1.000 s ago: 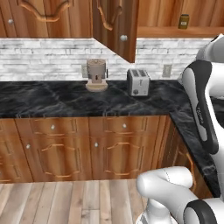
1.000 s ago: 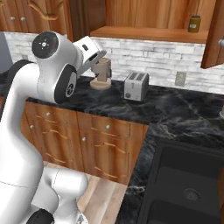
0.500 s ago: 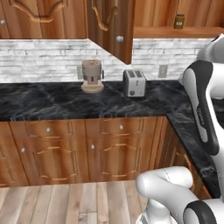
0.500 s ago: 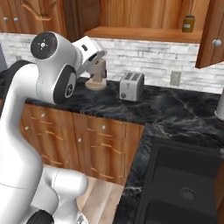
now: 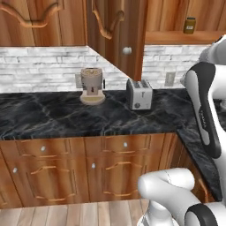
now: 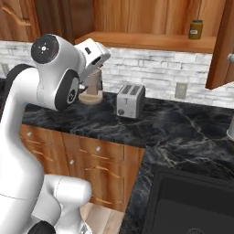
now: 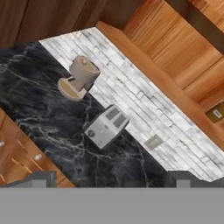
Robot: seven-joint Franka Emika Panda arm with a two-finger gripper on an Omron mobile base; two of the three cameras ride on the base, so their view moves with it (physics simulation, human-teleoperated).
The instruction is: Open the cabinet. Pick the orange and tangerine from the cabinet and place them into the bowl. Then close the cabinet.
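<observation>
The cabinet point(image 5: 118, 39) is open: its left door swings out over the counter with its silver knob point(image 5: 127, 50) showing, and its right door point(image 6: 223, 45) hangs open at the edge of the right base view. The cabinet shelf point(image 6: 151, 41) carries a small jar point(image 6: 196, 29). My gripper point(image 7: 111, 180) is open and holds nothing. It hovers high above the counter, well short of the shelf point(image 7: 166, 83). The orange, the tangerine and the bowl are out of view.
A silver toaster point(image 5: 139, 93) and a beige coffee machine point(image 5: 92, 86) stand on the black marble counter point(image 5: 53, 114) against the brick backsplash. A dark sink point(image 6: 192, 201) lies at the lower right. Low cabinets and drawers point(image 5: 66, 172) run under the counter.
The whole picture has shifted down and slightly sideways in both base views, so the camera has moved. The toaster and coffee machine kept their places, and the gripper stayed open.
</observation>
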